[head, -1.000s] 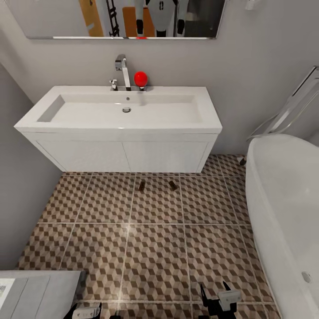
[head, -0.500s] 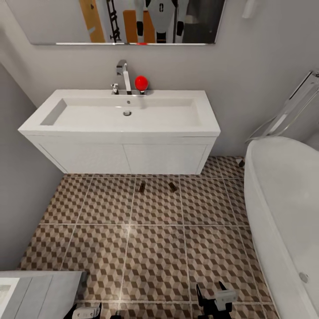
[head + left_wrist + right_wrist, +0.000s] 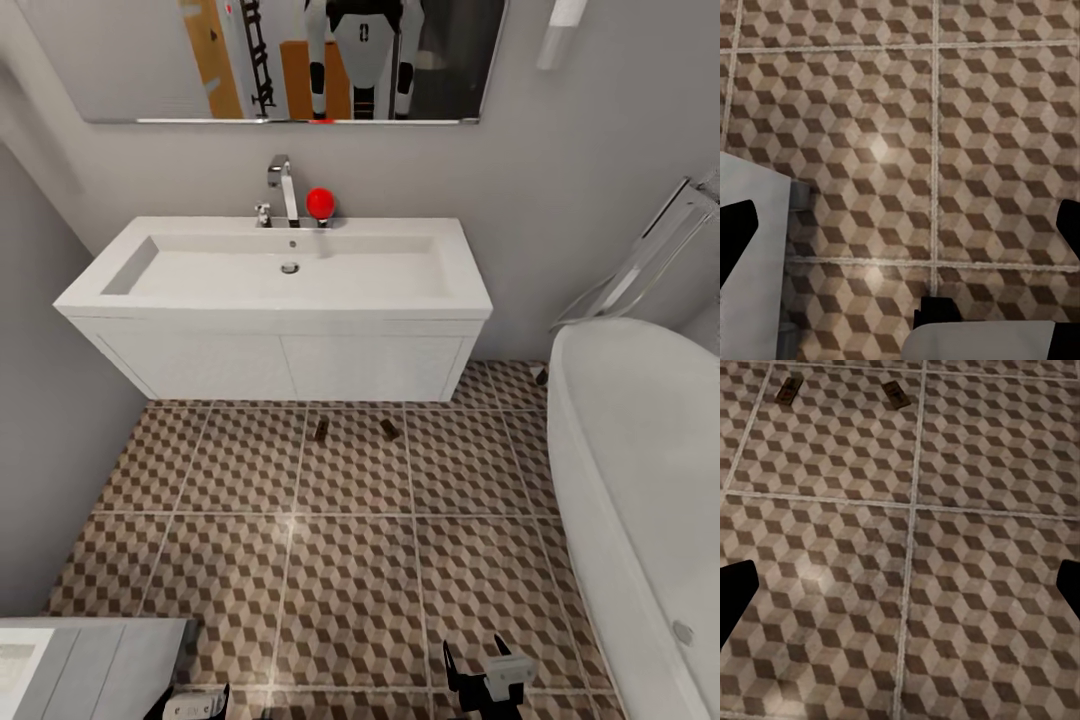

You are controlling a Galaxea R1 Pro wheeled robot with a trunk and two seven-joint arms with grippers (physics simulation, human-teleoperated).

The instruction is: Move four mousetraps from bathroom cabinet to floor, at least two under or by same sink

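**Two mousetraps on the tiles in front of the bathroom sink**

Two mousetraps lie on the bathroom floor [image 3: 350, 560], just in front of the bathroom sink [image 3: 280, 300]. The left mousetrap [image 3: 321, 431] sits close to a grout line, below the middle of the vanity front; the right mousetrap [image 3: 388, 429] lies near it, on the same tile toward the bathtub [image 3: 640, 470]. They are apart from each other and do not touch the vanity. In the right wrist view both show as small tan boards with dark wire, flat on the cube-patterned tiles, each turned at a slight angle to the grout lines.

The sink is a wide white wall-hung basin with a chrome tap [image 3: 283, 185] at its back edge and a red ball-shaped object [image 3: 319, 203] just beside the tap. Above it hangs a mirror [image 3: 290, 60] reflecting the robot's white trunk and an orange-brown piece of furniture behind it.

At the bottom edge of the head view, the right gripper [image 3: 485, 680] hangs low over the floor, well apart from the traps; the right wrist view shows its dark fingers [image 3: 736, 600] spread wide with nothing between them. The left gripper [image 3: 195, 703] is just beside a grey drawer unit [image 3: 90, 665] in the near left corner, and its fingers [image 3: 735, 232] likewise stand wide apart and empty.
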